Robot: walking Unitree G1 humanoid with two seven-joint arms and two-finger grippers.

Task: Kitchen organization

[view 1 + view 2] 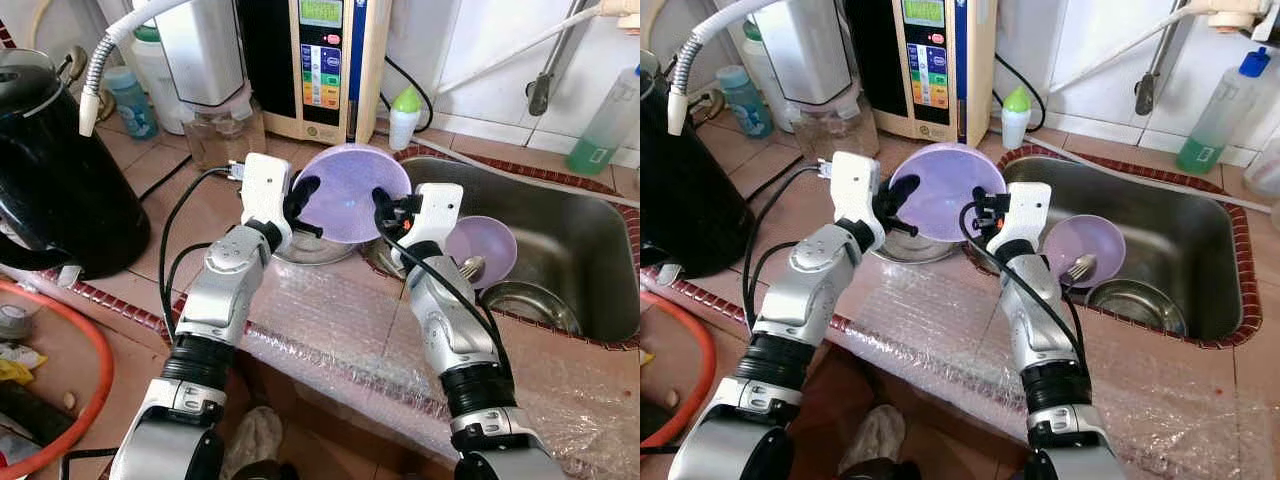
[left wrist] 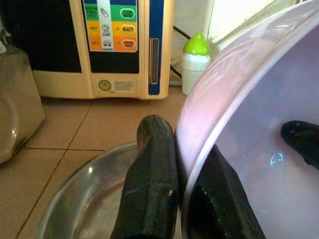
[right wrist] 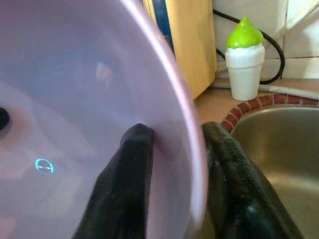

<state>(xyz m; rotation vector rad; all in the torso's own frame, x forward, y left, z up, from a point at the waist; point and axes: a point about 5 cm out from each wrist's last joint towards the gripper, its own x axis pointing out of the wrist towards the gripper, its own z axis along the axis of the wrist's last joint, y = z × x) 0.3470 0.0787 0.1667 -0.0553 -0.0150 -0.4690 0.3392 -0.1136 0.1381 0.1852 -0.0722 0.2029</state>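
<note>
Both-sided: purple bowl [image 1: 352, 192] between grippers

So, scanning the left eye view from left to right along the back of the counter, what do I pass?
Black kettle → small blue bottle → glass jar → cream water machine → white bottle with green cap → steel sink → green liquid bottle.

Steel bowl [image 2: 84, 199] partly behind fingers [image 2: 149, 184]
</note>
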